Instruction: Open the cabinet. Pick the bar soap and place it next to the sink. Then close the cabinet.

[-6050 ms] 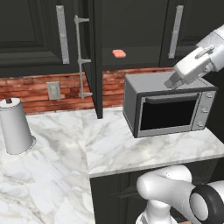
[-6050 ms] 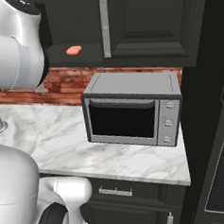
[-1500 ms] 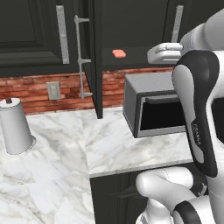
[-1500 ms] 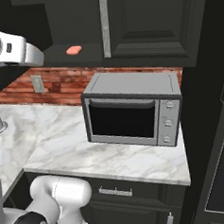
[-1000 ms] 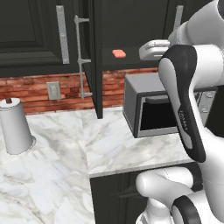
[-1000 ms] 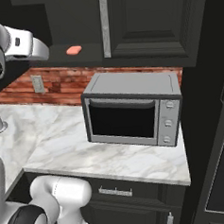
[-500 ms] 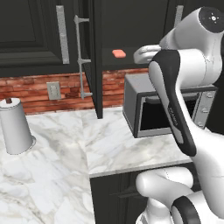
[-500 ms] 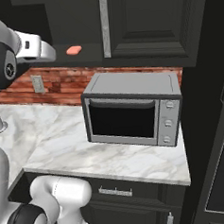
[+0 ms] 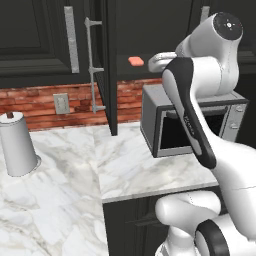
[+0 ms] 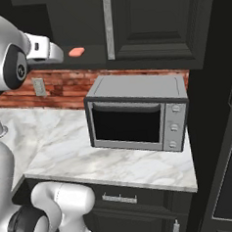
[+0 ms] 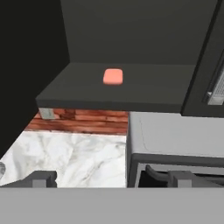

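The cabinet (image 9: pixel 107 70) stands open, its door swung out edge-on with the silver bar handle (image 9: pixel 92 65) facing left. On its dark shelf (image 11: pixel 144 87) lies the salmon-pink bar soap (image 11: pixel 113 76), alone and flat; the base views show the bar soap (image 9: pixel 135 61) (image 10: pixel 76 52) too. My gripper (image 11: pixel 110 179) is open, level with the shelf and short of the soap, with nothing between its fingertips (image 11: pixel 41 178). From the right base view the gripper (image 10: pixel 59 54) hangs just left of the soap. The sink is out of view.
A grey toaster oven (image 10: pixel 137 111) stands on the marble counter (image 9: pixel 125 170) directly below the open shelf. A paper towel roll (image 9: pixel 17 145) is at the left, by the brick wall and its outlet (image 9: pixel 61 103). A closed black door with a silver handle (image 10: pixel 108 27) adjoins on the right.
The arm has swung left across the toaster oven, bringing the hand closer to the open shelf and the soap. The jaws stayed open; the soap has not moved.
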Tool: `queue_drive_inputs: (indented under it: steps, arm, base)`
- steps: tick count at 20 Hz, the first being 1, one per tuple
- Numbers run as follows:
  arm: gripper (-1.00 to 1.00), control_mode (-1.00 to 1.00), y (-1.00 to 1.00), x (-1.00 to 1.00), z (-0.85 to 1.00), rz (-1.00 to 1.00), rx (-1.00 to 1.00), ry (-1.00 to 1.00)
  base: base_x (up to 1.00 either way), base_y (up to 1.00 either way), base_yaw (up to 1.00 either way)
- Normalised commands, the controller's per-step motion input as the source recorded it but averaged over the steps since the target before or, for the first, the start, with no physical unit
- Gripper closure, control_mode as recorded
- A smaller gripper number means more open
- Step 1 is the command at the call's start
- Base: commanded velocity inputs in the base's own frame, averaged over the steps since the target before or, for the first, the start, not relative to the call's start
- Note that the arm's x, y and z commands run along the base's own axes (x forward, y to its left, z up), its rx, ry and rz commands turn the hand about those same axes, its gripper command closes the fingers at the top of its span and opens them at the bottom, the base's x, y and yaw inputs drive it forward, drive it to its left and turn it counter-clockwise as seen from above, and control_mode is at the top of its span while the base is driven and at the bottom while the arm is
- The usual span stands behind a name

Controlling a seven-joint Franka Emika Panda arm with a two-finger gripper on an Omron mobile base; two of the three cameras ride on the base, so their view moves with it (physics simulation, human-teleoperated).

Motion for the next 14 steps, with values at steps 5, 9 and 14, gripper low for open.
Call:
queue_drive_inputs:
  steps: [5, 9, 14]
  arm:
    - [-1.0, -1.0, 0.04, 0.39, -0.06, 0.0, 0.0, 0.0]
    - [-1.0, -1.0, 0.06, 0.32, -0.03, 0.0, 0.0, 0.0]
    - [-1.0, -1.0, 0.02, 0.25, -0.04, 0.0, 0.0, 0.0]
  base:
    - [0.0, 0.0, 0.0]
    - [0.0, 0.0, 0.0]
    - [0.0, 0.0, 0.0]
